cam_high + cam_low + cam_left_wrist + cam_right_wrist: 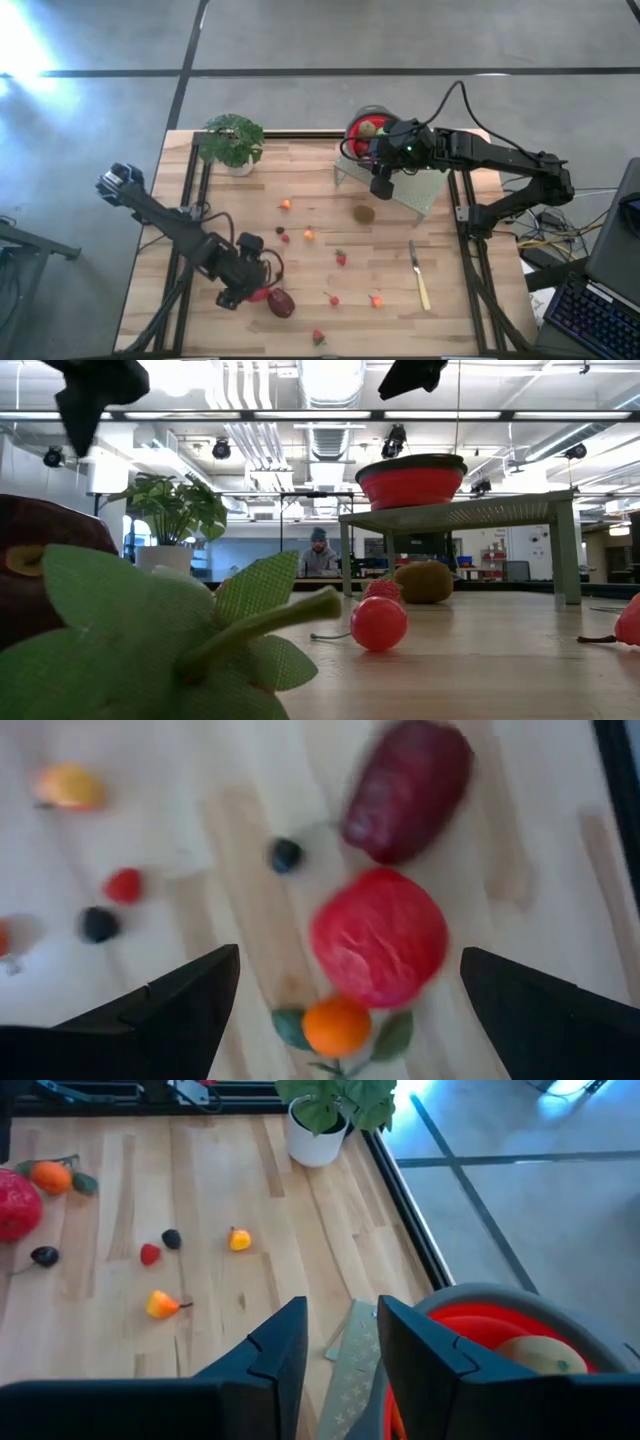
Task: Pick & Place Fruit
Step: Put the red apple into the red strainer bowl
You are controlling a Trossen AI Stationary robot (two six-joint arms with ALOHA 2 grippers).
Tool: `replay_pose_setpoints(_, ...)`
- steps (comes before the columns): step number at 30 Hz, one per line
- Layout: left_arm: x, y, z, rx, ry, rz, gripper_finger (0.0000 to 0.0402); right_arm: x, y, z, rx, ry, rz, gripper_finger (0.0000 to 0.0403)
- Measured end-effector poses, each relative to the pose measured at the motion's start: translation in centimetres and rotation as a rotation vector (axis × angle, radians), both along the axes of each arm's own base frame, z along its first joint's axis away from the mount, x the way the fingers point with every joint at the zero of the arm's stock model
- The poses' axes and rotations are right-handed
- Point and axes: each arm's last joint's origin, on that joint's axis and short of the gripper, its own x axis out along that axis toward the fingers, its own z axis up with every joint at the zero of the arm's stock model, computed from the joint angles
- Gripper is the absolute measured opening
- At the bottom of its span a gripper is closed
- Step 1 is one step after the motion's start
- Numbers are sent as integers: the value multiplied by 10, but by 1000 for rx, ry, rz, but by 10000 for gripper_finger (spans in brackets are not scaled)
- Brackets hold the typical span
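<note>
The red apple (pixel 380 935) lies at the desk's (pixel 440 330) seven o'clock beside the plum (pixel 281 303), framed by the released left pincer (pixel 243 283), likely the next pick. The right pincer (pixel 381 187), empty and slightly parted, hangs by the red bowl (pixel 358 130) at one o'clock.

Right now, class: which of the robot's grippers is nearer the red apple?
Left. The left gripper hovers open just beside the red apple, near the table's front edge. The right gripper is far across the table, by the red bowl.
</note>
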Motion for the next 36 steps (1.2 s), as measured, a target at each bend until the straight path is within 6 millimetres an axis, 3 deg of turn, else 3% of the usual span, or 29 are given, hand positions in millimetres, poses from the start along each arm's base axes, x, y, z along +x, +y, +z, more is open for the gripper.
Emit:
replay_pose_setpoints(7, 2, -5, -7, 2, 49, -232, 385, 0, 0, 4, -2, -18, -3, 134)
replay_pose_setpoints(18, 5, -4, -11, 175, -14, -604, 385, -2, 0, 17, -6, -62, -35, 147)
replay_pose_setpoints(24, 11, -9, -23, 192, 24, -685, 385, -2, 0, 21, -10, -73, -34, 155)
replay_pose_setpoints(36, 14, -7, -22, 184, -2, -725, 385, -3, 0, 21, -16, -69, -29, 172)
